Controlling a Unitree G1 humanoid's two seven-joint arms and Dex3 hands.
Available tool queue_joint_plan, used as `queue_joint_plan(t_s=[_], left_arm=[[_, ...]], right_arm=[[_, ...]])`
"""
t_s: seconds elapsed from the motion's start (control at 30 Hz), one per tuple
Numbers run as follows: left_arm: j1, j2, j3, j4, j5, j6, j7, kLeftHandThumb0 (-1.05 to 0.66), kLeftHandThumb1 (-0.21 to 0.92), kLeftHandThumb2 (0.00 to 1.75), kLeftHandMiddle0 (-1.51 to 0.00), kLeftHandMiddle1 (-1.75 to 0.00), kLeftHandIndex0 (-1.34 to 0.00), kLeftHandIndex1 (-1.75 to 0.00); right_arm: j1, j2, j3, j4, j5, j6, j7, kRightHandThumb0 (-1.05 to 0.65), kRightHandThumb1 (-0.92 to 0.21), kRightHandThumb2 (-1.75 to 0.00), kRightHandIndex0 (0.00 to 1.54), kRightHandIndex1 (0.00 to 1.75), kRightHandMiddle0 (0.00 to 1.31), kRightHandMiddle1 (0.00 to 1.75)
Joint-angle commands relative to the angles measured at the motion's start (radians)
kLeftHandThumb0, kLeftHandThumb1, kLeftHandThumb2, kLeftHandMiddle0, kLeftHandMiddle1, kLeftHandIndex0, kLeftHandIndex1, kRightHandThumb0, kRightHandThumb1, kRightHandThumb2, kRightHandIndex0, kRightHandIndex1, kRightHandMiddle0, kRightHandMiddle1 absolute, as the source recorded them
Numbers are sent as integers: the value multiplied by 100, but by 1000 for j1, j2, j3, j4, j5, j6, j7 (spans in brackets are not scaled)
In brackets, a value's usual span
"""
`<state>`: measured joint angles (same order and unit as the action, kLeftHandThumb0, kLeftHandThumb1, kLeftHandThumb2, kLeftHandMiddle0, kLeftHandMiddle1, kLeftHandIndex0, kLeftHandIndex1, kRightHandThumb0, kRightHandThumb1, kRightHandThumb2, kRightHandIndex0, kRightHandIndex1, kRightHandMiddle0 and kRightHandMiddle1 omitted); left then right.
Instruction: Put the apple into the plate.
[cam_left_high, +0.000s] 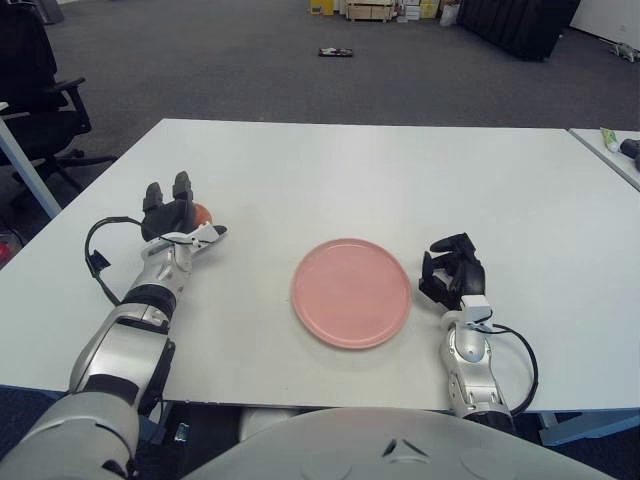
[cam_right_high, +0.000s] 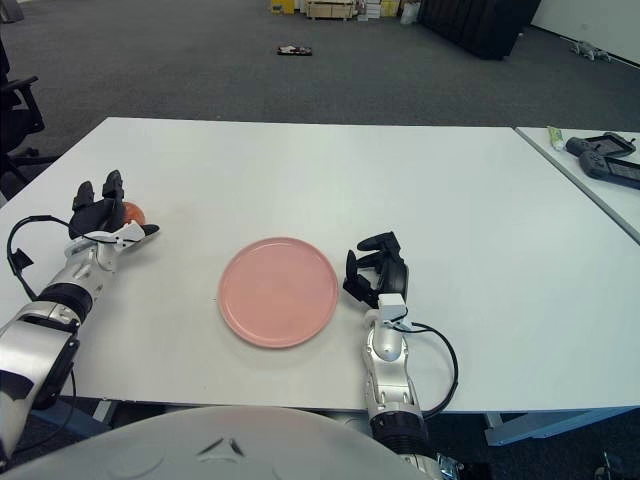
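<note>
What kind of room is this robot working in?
Probably an office or lab space: grey carpeted floor, a black office chair beside the white table, and boxes stacked at the far wall.
</note>
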<state>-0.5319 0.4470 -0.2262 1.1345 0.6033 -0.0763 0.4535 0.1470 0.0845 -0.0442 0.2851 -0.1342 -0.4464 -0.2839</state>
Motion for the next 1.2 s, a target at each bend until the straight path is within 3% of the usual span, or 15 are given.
queue_joint_plan(t_s=[0.0, 0.5, 0.77, 0.87, 0.93, 1.0, 1.03, 1.1, 1.17], left_arm=[[24, -27, -22, 44, -19, 7, -74, -104, 85, 13, 0, 0, 0, 0], [18, -32, -55, 110, -44, -22, -166, -98, 92, 19, 0, 0, 0, 0], [16, -28, -72, 126, -46, -33, -198, -96, 92, 30, 0, 0, -1, -1], [16, -26, -82, 133, -40, -40, -187, -96, 92, 36, -4, -2, 0, -32], [15, -25, -87, 137, -37, -45, -176, -94, 91, 38, -5, -33, 0, -67], [17, -23, -94, 138, -33, -51, -155, -92, 89, 39, -6, -48, 0, -84], [17, -22, -98, 138, -30, -54, -145, -88, 82, 49, -7, -73, 0, -108], [18, -19, -105, 139, -26, -60, -129, -84, 73, 63, -8, -89, 0, -133], [19, -16, -109, 139, -25, -69, -112, -71, 64, 79, -17, -107, -13, -152]], right_arm=[[25, -3, -5, 32, 2, 12, -1, -40, -62, -95, 96, 175, 39, 175], [35, 0, -8, 18, 1, 15, -6, -39, -63, -92, 95, 175, 37, 175], [40, 3, -8, 10, 4, 19, -5, -40, -62, -94, 96, 175, 38, 175], [41, 4, -9, 8, 6, 20, -3, -40, -62, -94, 96, 175, 38, 175], [42, 5, -9, 7, 6, 21, -4, -40, -62, -94, 96, 175, 38, 175], [42, 6, -10, 5, 7, 23, -4, -40, -62, -94, 96, 175, 38, 175], [42, 6, -10, 4, 7, 24, -4, -40, -62, -93, 96, 175, 38, 175], [43, 7, -10, 3, 7, 26, -5, -39, -63, -93, 96, 175, 38, 175], [43, 8, -10, 1, 7, 27, -5, -39, -63, -93, 96, 175, 38, 175]])
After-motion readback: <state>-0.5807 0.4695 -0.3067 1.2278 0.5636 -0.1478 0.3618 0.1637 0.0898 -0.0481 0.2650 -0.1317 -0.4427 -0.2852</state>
